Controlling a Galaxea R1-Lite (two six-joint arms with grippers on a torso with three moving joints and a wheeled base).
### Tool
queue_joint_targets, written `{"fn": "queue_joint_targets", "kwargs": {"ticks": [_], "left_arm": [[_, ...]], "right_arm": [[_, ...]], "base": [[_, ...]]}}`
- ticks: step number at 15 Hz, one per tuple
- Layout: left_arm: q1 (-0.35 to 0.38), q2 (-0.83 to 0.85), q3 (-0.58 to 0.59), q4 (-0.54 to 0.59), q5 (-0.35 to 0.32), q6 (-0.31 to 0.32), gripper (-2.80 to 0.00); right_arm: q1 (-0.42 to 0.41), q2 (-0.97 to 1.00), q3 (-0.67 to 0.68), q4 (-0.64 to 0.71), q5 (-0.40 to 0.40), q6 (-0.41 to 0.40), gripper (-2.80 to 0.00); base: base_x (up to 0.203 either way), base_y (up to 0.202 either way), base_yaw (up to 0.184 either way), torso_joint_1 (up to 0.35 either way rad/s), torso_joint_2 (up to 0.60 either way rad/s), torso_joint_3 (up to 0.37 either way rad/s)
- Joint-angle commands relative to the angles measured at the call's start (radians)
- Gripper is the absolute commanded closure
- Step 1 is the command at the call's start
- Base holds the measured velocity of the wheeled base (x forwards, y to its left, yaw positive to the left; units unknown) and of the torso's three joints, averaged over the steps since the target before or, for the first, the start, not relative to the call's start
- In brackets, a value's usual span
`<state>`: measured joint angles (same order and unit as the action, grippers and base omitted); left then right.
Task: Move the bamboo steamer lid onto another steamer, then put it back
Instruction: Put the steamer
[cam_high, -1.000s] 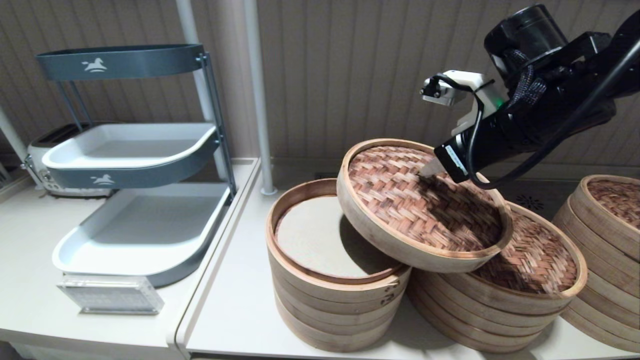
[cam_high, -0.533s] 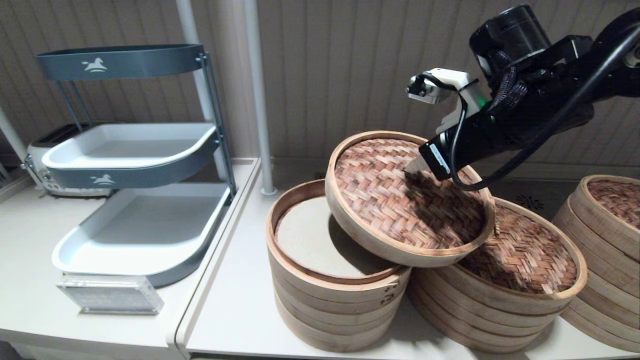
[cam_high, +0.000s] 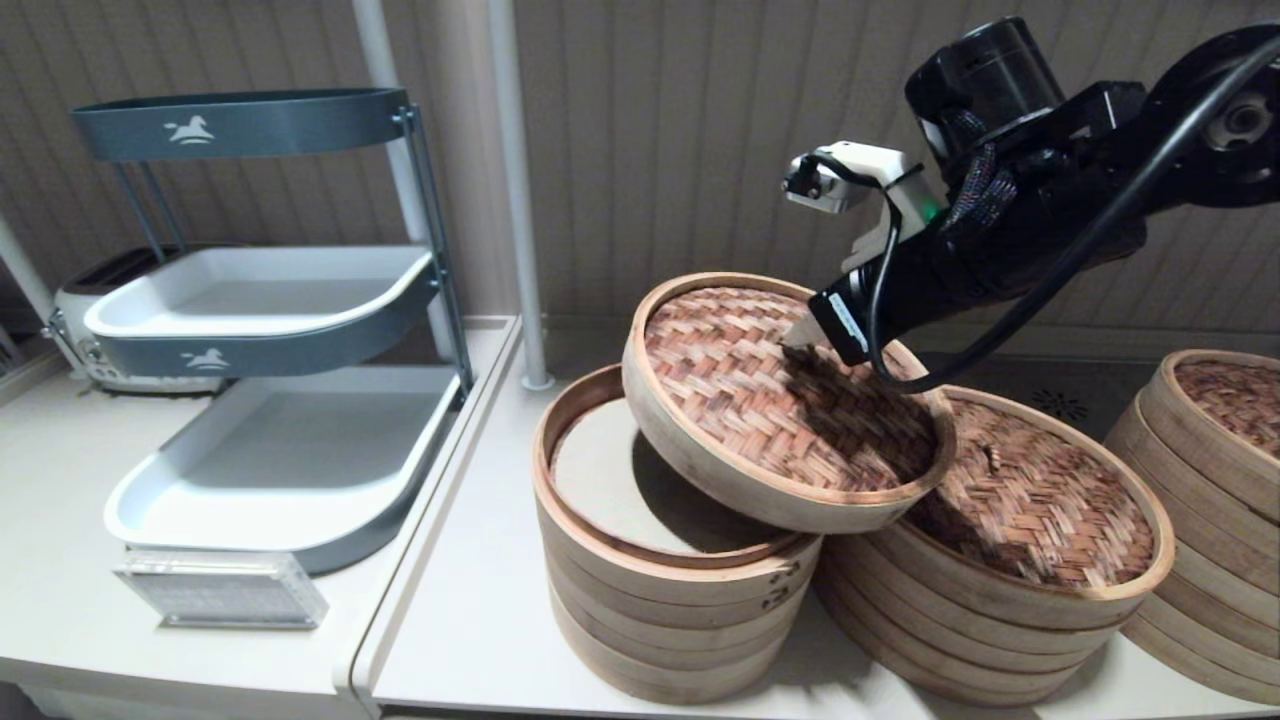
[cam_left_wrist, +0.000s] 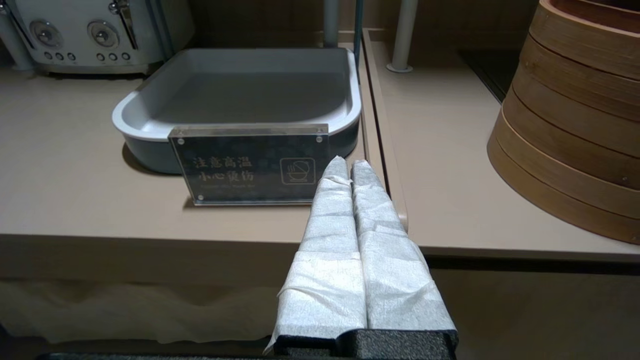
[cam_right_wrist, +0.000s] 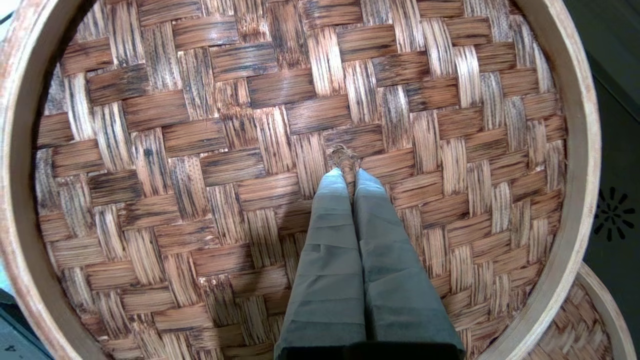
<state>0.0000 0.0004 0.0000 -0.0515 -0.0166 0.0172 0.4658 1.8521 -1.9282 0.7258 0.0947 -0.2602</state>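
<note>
The bamboo steamer lid (cam_high: 770, 400), pinkish-tan herringbone weave in a pale rim, hangs tilted in the air. Its left part is over the open taller steamer (cam_high: 650, 590) with the white liner (cam_high: 600, 470), and its low right edge is over the other steamer (cam_high: 1010, 600). That wide stack carries its own darker woven lid (cam_high: 1050, 500). My right gripper (cam_high: 800, 335) is shut on the lid's small centre loop (cam_right_wrist: 344, 155); the right wrist view shows its tips (cam_right_wrist: 348, 172) pinching the loop. My left gripper (cam_left_wrist: 348, 162) is shut and parked low before the counter edge.
A third steamer stack (cam_high: 1220, 520) stands at the right edge. On the left counter are a tiered tray rack (cam_high: 280, 300), a toaster (cam_high: 90, 300) and an acrylic warning sign (cam_high: 220, 590). Two white poles (cam_high: 515, 200) rise left of the open steamer.
My right gripper has carried the tilted lid leftward, further off the wide stack and more over the open steamer. The left arm has not moved.
</note>
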Motion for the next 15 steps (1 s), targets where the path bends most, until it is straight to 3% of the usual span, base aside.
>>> {"fn": "queue_joint_targets", "kwargs": {"ticks": [1, 15], "left_arm": [[0.000, 0.000, 0.028, -0.001, 0.000, 0.001, 0.00], [0.000, 0.000, 0.028, -0.001, 0.000, 0.001, 0.00]], "right_arm": [[0.006, 0.009, 0.000, -0.004, 0.002, -0.002, 0.00], [0.062, 0.033, 0.000, -0.100, 0.010, -0.008, 0.00]], "base": [[0.000, 0.000, 0.000, 0.000, 0.00, 0.000], [0.000, 0.000, 0.000, 0.000, 0.00, 0.000]]}}
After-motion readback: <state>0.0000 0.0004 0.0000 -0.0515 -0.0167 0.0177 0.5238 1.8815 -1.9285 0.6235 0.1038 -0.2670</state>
